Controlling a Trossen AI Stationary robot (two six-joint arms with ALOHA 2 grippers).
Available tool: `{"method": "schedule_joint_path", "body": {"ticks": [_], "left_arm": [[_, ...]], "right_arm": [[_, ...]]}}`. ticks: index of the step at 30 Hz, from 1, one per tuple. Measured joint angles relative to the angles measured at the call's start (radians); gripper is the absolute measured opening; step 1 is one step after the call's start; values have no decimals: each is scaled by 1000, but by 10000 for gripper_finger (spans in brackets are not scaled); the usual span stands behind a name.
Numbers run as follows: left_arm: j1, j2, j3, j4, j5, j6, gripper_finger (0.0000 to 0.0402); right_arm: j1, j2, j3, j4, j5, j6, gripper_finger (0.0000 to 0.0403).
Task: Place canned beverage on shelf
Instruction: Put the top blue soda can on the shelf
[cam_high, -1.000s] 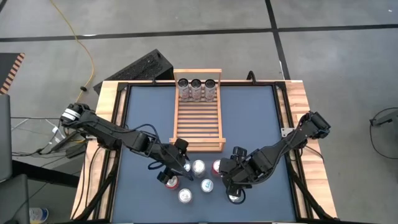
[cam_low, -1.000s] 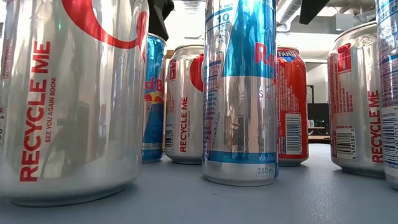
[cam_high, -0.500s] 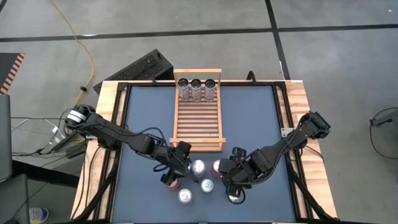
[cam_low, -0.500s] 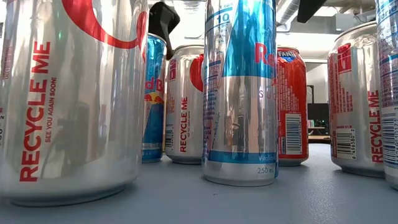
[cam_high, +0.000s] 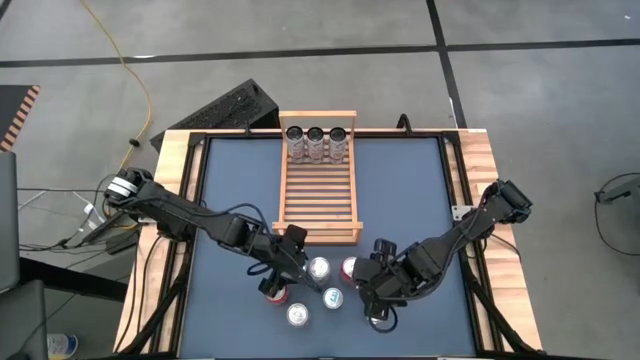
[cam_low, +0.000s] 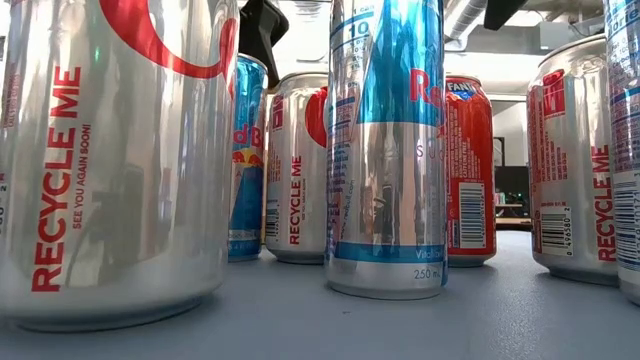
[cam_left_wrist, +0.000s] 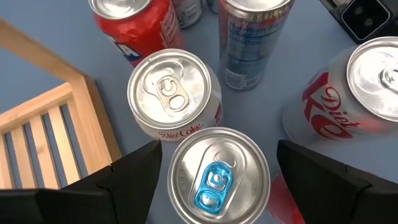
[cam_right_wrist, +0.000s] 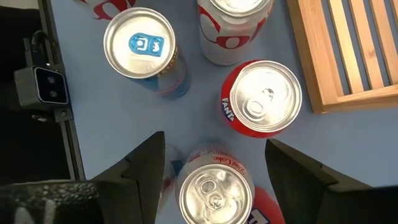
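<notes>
Light wood makes up the shelf (cam_high: 318, 180), a rectangular rack of thin parallel slats with a raised rail at each short end, lying flat on the matte blue surface (cam_high: 230, 190). Three slim cylindrical cans (cam_high: 316, 143) stand upright in a row against its far rail.

Near the front edge of the surface, just beyond the shelf's near rail, stands a cluster of shiny aluminium cans. In the left wrist view, the left tool (cam_left_wrist: 217, 180) has its two dark fingers spread on either side of a can with a blue pull tab (cam_left_wrist: 216, 177); the fingers flank its smooth round lid without clearly touching it. Just beside that can stands a Diet Coke can (cam_left_wrist: 175, 93) with a silver lid, and farther off a red Fanta can (cam_left_wrist: 134, 25) and a tall slim silver-and-blue can (cam_left_wrist: 252, 40).

The right tool (cam_right_wrist: 214, 180) likewise stands spread, its fingers either side of a silver-topped Coke can (cam_right_wrist: 214, 193), with visible gaps. Close to it sits the red Fanta can, just beside the shelf's corner.

The low view shows curved, glossy can walls printed "RECYCLE ME".
</notes>
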Motion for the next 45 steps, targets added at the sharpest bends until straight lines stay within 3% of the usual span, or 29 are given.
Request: {"method": "schedule_joint_path", "body": {"ticks": [12,20,29,35,45], "left_arm": [[6,6,0,-5,37,-10,240],[8,20,4,-8,59,-15,236],[-1,15,113,-162,44,-18,235],[-11,-16,140,-178,-11,-10,235],[-11,-69,194,-242,42,32,235]], "right_arm": [[0,0,0,21,0,0,249],[0,0,0,20,-1,0,249],[0,0,0,21,7,0,249],[0,0,0,21,9,0,249],[0,0,0,21,10,-1,249]]}}
